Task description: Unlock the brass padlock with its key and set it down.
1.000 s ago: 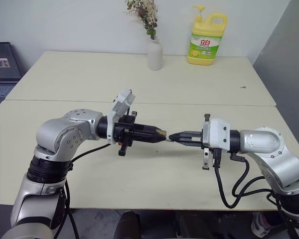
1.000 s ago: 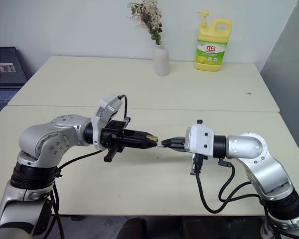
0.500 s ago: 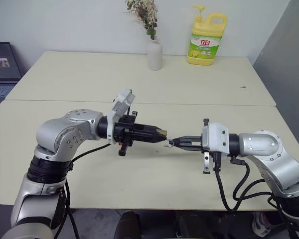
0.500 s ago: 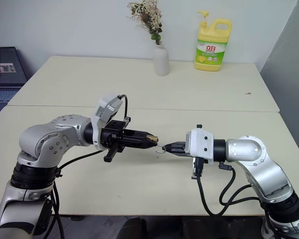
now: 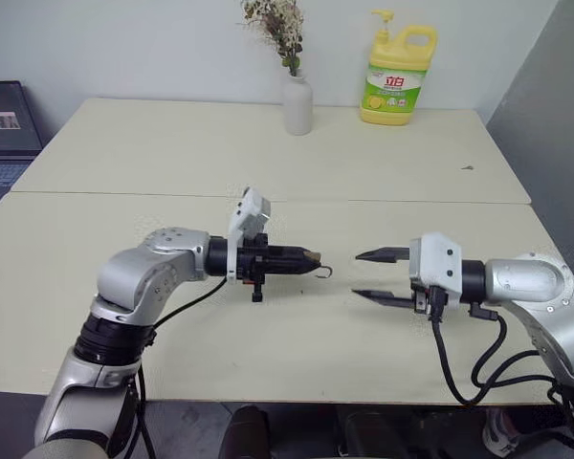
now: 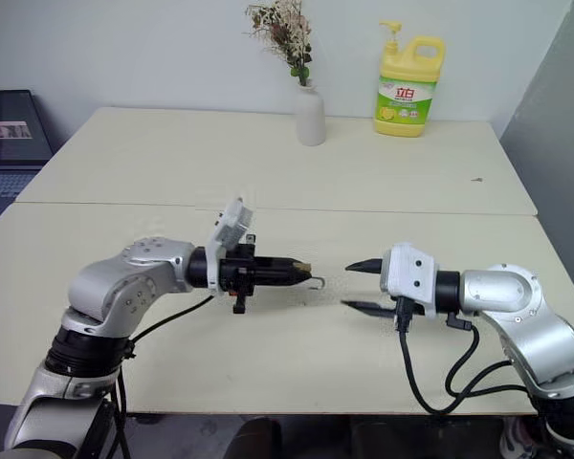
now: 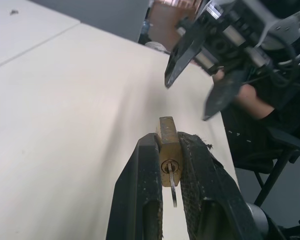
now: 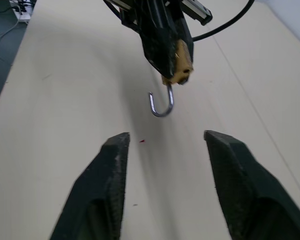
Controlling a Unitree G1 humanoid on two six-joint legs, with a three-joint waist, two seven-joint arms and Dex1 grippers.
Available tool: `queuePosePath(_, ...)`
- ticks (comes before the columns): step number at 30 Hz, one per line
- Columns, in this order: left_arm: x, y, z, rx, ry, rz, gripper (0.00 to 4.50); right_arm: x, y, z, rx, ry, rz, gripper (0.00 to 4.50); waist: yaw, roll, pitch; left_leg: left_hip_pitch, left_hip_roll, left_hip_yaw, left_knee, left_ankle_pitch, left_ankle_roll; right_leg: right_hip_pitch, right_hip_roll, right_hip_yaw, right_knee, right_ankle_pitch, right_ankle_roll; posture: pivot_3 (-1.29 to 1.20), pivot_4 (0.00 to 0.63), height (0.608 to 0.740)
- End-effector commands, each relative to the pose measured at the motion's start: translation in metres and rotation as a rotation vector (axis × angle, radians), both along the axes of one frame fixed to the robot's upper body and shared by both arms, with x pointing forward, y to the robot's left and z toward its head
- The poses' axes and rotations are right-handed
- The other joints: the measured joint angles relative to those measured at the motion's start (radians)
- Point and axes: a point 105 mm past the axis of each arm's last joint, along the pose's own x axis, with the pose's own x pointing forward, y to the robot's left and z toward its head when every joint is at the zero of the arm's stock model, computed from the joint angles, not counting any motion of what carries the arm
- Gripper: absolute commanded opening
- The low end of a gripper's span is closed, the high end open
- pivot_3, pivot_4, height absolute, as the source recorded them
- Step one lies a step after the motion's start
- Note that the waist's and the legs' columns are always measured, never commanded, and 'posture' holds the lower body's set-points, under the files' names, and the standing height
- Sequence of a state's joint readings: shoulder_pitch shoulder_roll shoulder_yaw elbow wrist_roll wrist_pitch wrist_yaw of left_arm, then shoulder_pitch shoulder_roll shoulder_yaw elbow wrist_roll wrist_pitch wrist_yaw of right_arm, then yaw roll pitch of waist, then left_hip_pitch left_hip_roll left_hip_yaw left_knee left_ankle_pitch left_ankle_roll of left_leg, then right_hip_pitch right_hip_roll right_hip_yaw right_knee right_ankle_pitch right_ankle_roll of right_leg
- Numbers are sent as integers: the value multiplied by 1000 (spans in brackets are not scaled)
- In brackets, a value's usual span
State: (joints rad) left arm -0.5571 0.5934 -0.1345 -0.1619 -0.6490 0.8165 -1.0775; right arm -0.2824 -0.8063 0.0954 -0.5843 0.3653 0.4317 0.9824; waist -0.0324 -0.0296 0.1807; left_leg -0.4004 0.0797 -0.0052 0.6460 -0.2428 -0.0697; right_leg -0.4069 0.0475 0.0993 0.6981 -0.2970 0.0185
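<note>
My left gripper (image 5: 311,256) is shut on the brass padlock (image 5: 311,255), held level above the table (image 5: 172,143) with its fingers pointing right. The thin silvery shackle (image 8: 161,105) hangs open from the padlock's far end like a hook. In the left wrist view the padlock (image 7: 168,147) sits between the two pads, and a thin silvery piece that looks like the key sticks out of its round keyhole. My right gripper (image 5: 357,274) faces it from the right, open and empty, a short gap from the shackle.
A white vase of dried flowers (image 5: 298,103) and a yellow dish-soap bottle (image 5: 396,76) stand at the table's far side. A dark laptop (image 5: 5,124) sits off the left edge. A seam (image 5: 411,201) crosses the table behind both arms.
My right gripper, shut at the shackle a second ago, drew back to the right and opened. The shackle now hangs free. My left gripper sank a little with the padlock.
</note>
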Motion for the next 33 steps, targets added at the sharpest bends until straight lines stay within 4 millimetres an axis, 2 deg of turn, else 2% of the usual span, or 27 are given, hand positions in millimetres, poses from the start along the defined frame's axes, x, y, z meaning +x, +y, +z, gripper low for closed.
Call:
queuePosePath(1, 4, -5, -10, 14, 0, 40, 171, -3, 4, -2, -14, -16, -4, 3793, 0, 0, 0, 0, 0, 0, 0, 0, 0, 0, 0, 0, 0, 0, 0, 0, 150, 740)
queuePosePath(3, 6, -6, -22, 42, 25, 51, 171, 2, 4, -7, -27, 12, -49, 4491, 0, 0, 0, 0, 0, 0, 0, 0, 0, 0, 0, 0, 0, 0, 0, 0, 150, 740)
queuePosePath(7, 13, -10, -40, 63, 59, 91, 171, 4, 5, -15, -66, 79, -78, 4500, 0, 0, 0, 0, 0, 0, 0, 0, 0, 0, 0, 0, 0, 0, 0, 0, 150, 740)
queuePosePath(19, 26, -18, -53, 47, 110, 148, 171, 11, 8, -14, -58, 113, -117, 4500, 0, 0, 0, 0, 0, 0, 0, 0, 0, 0, 0, 0, 0, 0, 0, 0, 150, 740)
queuePosePath(20, 28, -18, -55, 51, 116, 153, 731, 11, 7, -14, -59, 117, -119, 4500, 0, 0, 0, 0, 0, 0, 0, 0, 0, 0, 0, 0, 0, 0, 0, 0, 150, 740)
queuePosePath(23, 34, -19, -59, 45, 131, 166, 1405, 10, 6, -16, -62, 125, -124, 4500, 1, 0, 0, 0, -1, 0, 0, 0, 0, 0, 0, 0, 0, 0, 0, 0, 150, 740)
queuePosePath(27, 40, -20, -61, 43, 125, 169, 2681, 9, 5, -19, -68, 134, -124, 4500, 0, 0, 0, 0, -1, 0, 0, 0, 0, 0, 0, 0, 0, 0, 0, 0, 150, 740)
queuePosePath(33, 45, -7, -54, 59, 90, 178, 4481, 7, 3, -21, -75, 146, -121, 4500, -1, 0, 0, 0, -1, -1, 0, 0, 0, 0, 0, 0, 0, 0, 0, 0, 150, 740)
